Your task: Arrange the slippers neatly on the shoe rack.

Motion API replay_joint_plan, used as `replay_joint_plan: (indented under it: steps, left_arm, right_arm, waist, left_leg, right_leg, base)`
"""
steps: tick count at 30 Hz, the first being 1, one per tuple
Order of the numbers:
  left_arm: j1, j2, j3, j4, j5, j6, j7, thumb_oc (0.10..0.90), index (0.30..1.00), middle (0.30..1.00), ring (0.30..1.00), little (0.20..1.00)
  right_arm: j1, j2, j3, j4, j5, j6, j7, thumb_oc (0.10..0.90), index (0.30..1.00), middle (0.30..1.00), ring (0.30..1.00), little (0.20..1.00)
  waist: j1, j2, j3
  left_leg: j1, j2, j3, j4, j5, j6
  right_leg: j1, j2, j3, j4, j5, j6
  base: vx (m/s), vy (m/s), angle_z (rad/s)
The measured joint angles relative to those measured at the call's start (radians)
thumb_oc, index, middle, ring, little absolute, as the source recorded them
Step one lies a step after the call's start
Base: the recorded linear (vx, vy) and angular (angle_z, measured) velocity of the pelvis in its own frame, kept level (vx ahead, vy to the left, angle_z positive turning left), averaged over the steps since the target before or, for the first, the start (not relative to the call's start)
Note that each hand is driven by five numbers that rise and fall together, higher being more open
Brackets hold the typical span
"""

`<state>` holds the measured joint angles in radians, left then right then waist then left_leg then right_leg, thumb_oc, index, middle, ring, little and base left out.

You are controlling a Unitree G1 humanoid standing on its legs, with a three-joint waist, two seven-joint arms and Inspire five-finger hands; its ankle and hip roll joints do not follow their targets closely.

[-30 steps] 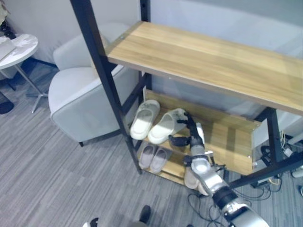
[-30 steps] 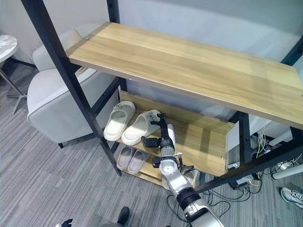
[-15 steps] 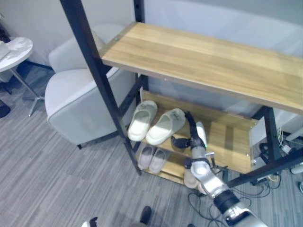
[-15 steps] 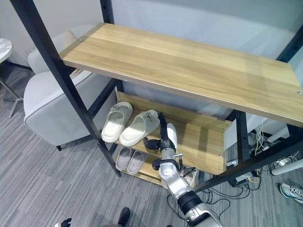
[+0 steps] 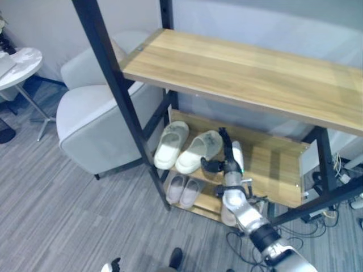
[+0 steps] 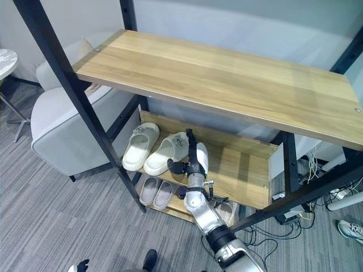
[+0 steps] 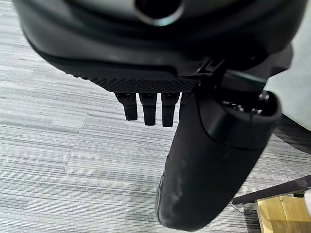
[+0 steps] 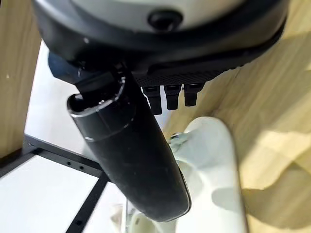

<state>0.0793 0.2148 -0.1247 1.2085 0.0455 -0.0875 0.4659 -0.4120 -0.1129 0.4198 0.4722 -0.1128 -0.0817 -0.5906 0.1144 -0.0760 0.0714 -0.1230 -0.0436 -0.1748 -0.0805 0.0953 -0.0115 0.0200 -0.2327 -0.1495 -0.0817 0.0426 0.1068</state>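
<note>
Two cream slippers lie side by side on the rack's middle shelf [image 5: 272, 164], the left slipper [image 5: 172, 144] and the right slipper [image 5: 198, 150]. My right hand [image 5: 228, 161] stands just right of the right slipper, fingers straight and pointing to the back, thumb [image 5: 207, 166] reaching towards the slipper's near end. I cannot tell if it touches. In the right wrist view the cream slipper [image 8: 214, 160] lies just past the straight fingers [image 8: 167, 97]. My left hand [image 7: 204, 160] hangs open over the grey carpet.
A small pale pair [image 5: 184, 188] sits on the bottom shelf, with another pale shoe [image 6: 224, 211] under my arm. The black front post [image 5: 122, 107] slants down left of the slippers. A grey armchair [image 5: 96, 119] and a round table [image 5: 17, 59] stand to the left.
The view has shifted slightly. My right hand, a little off the right slipper half a second ago, is back close against its side. The slippers lie as before.
</note>
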Motion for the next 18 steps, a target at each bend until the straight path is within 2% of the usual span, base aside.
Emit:
replay_joint_plan:
  steps: [6,14,18]
  left_arm:
    - [-0.002,0.001,0.000,0.018,0.000,0.005,0.003,0.800,0.900,0.900,0.900,0.900]
    - [-0.025,0.001,-0.001,0.021,0.000,0.015,0.003,0.800,0.900,0.900,0.900,0.900]
    - [-0.026,0.001,-0.010,0.025,0.000,0.016,0.003,0.800,0.900,0.900,0.900,0.900]
  right_arm:
    - [-0.036,0.030,-0.002,0.041,0.045,-0.021,-0.039,0.800,0.900,0.900,0.900,0.900]
    - [-0.066,0.028,-0.001,0.159,0.082,-0.021,-0.028,0.800,0.900,0.900,0.900,0.900]
    - [-0.070,0.027,-0.002,0.163,0.085,-0.019,-0.025,0.800,0.900,0.900,0.900,0.900]
  waist:
    - [0.003,0.001,-0.001]
    - [0.019,0.000,-0.001]
    - [0.024,0.000,-0.001]
  left_leg:
    - [0.002,-0.001,-0.002,0.000,-0.001,0.000]
    - [0.001,-0.004,-0.004,0.000,0.000,0.001]
    - [0.001,-0.009,-0.006,0.000,0.001,0.003]
  right_leg:
    - [0.005,-0.002,-0.001,-0.002,0.000,0.000]
    - [0.005,-0.003,-0.005,-0.002,0.000,0.000]
    - [0.007,-0.007,-0.008,-0.002,0.000,0.000]
  base:
    - [0.00,0.000,0.00]
    - [0.00,0.008,0.00]
    - [0.00,0.024,0.03]
